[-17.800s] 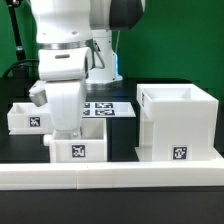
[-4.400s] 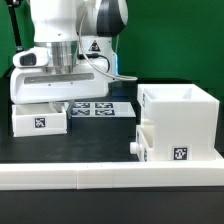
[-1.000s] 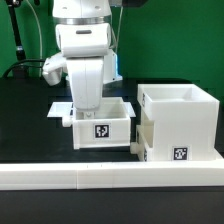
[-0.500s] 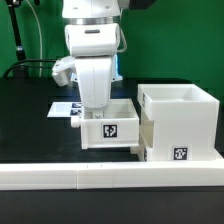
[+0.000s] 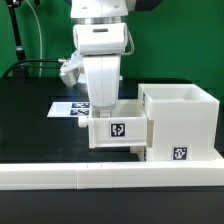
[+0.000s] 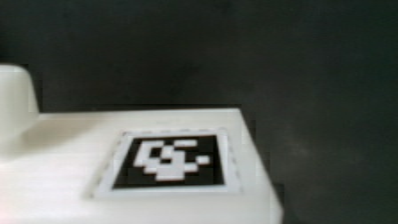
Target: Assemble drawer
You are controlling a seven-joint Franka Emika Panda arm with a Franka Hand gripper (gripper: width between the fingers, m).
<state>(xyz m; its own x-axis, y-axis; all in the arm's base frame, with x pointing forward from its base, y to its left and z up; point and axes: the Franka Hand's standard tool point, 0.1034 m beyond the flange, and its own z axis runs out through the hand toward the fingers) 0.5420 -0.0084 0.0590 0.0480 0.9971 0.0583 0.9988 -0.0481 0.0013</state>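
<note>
Black worktop (image 5: 35,125), marker board (image 5: 70,107) behind. Claw (image 5: 103,113) lowered into knobbed drawer tray (image 5: 120,132), clenched on its wall; tray against tall casing (image 5: 183,122) on exterior view's right. Tag (image 6: 169,160) close.

No words, brands or numbers to read here, only square black-and-white tags: one on the casing (image 5: 180,125) front, one on the tray (image 5: 120,132) touching the casing's side, several on the marker board (image 5: 70,108) behind the tray.
</note>
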